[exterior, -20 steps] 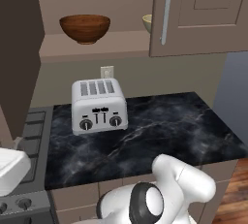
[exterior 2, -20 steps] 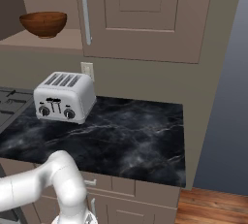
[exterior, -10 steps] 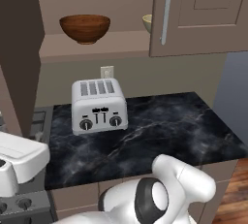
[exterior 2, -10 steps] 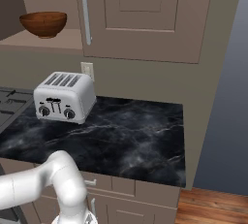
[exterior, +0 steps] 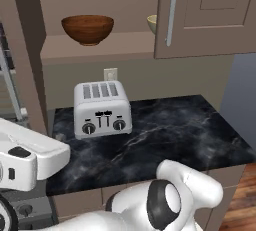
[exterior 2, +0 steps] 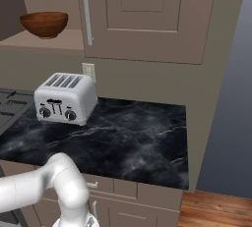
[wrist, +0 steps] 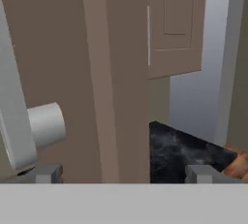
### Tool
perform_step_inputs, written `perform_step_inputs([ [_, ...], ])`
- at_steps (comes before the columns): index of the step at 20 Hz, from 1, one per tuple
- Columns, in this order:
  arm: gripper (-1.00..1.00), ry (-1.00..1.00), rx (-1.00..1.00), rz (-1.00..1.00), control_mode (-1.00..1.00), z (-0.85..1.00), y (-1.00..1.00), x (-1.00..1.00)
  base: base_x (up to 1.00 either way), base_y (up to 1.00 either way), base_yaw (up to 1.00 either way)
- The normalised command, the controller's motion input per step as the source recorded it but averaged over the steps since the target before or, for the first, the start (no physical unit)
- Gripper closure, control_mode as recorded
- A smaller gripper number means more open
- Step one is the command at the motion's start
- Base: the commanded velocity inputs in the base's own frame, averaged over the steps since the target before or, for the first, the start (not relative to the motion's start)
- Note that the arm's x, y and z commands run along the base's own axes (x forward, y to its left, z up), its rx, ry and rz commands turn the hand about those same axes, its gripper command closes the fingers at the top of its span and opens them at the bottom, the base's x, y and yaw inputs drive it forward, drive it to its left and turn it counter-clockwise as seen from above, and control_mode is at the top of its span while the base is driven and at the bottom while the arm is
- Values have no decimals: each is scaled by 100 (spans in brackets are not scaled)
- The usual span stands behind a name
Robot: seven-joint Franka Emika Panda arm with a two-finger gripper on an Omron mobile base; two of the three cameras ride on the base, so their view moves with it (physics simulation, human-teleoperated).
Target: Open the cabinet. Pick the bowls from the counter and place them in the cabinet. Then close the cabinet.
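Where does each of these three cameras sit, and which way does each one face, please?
Left base view: behind the arm, left side, facing the toaster, counter and brown bowl on the cabinet shelf.
Right base view: right side, same toaster and bowl; arm lower left.
Hand view: on the hand, close against the open door; open gripper.

Cabinet [exterior: 210,20]: brown panelled doors, silver bar handle [exterior: 171,14], plain brown inner shelf [exterior: 100,49]. Wooden bowl [exterior: 87,29]: glossy reddish-brown. Second bowl [exterior: 152,23]: pale cream-yellow, as far as its visible edge shows. Toaster [exterior: 102,109]: silver with dark knobs. Counter [exterior: 170,135]: black marble-look surface with white veins. Wall outlet [exterior: 110,74]: off-white. Floor [exterior 2: 216,210]: reddish wood planks. Robot arm [exterior 2: 44,186]: white.
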Motion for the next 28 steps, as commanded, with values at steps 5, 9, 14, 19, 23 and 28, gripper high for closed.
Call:
perform_step_inputs([
  [5,-100,-6,4,0,-100,0,-38,20,0,0,0],
  [9,-100,-26,0,0,-100,-4,-29,67,0,0,0],
  [14,-100,-41,0,0,-100,-4,-30,79,0,0,0],
  [19,-100,-42,0,0,-100,0,-52,85,0,0,0],
  [23,-100,-35,0,0,-100,0,-74,95,0,0,0],
  [28,-100,-21,0,0,-100,7,-78,97,0,0,0],
])
